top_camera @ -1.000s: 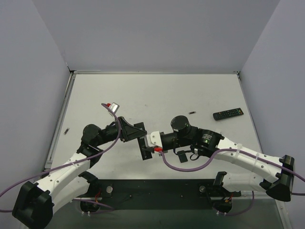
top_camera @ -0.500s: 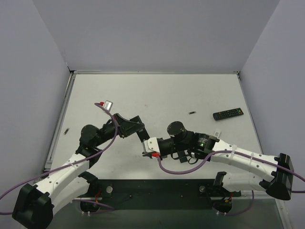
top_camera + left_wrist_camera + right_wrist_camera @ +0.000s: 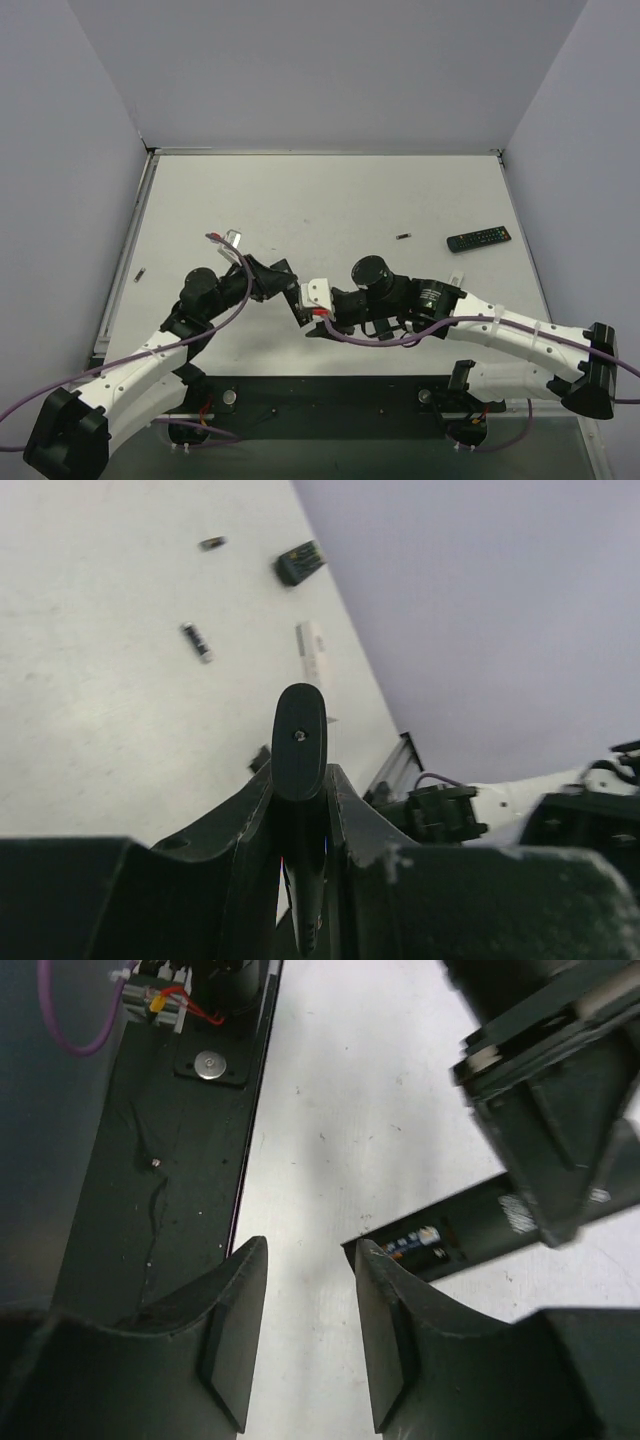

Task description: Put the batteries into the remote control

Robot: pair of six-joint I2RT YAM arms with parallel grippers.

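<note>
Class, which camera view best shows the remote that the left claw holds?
Right wrist: the remote shows side-on, along much of its length. Left wrist sees only its end, gripped in the left claw. Top external hides most of it among the arms.

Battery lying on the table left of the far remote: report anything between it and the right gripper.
Nothing on the table blocks it. Between the battery and the open right gripper there is only bare table, overhung by the right arm's own wrist joint; the gripper points away from it.
</note>
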